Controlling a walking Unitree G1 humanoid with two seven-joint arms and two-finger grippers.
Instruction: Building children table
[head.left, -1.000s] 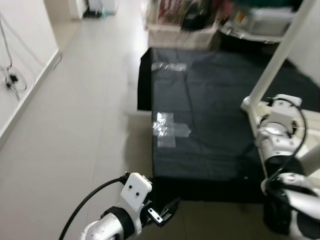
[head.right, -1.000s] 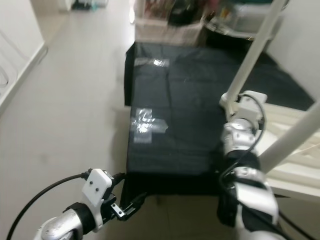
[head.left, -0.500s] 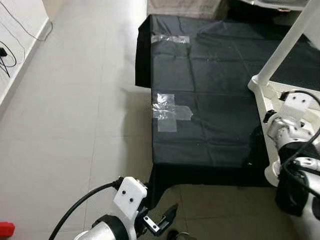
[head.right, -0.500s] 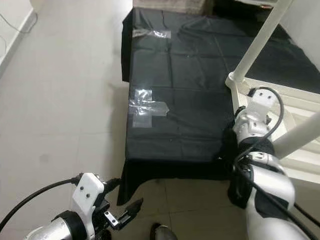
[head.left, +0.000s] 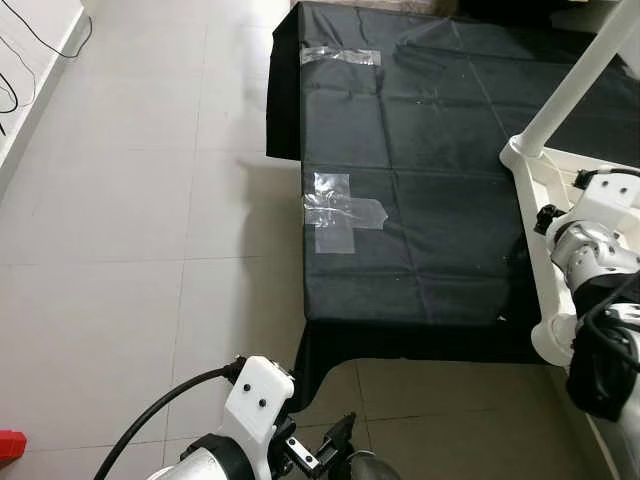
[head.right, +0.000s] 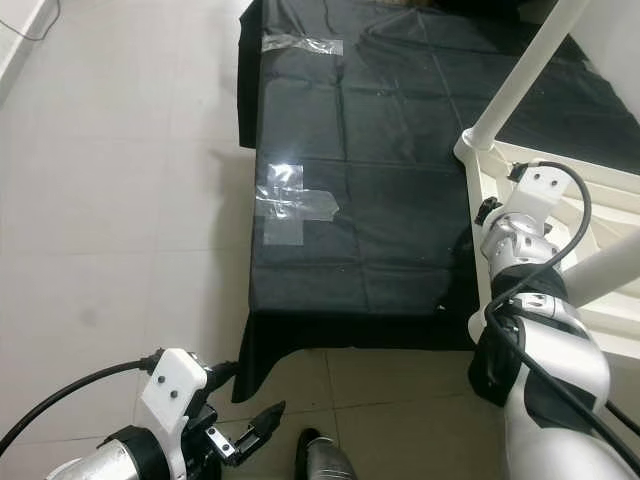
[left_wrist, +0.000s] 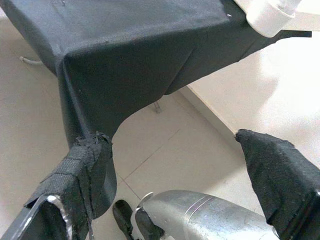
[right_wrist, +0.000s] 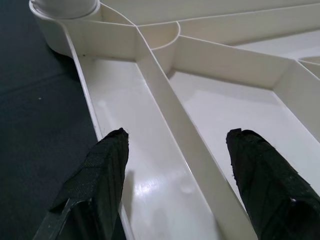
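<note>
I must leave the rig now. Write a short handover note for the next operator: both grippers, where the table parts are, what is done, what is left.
Left gripper: jaws open, empty, high over the floor near the front corner of the black cloth.
Right gripper: jaws open, empty, over the ribbed underside of the white tabletop, straddling a rib.
Parts: the tabletop lies upside down on the cloth's right side, with two white legs standing up from its corners.
Done: at least those legs look seated.
Left: cannot tell about the other legs; then turning it upright.

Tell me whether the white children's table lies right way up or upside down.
Upside down. The white table shows its ribbed underside, and two white legs stick up from its corners. The right gripper hangs open over a rib.
</note>
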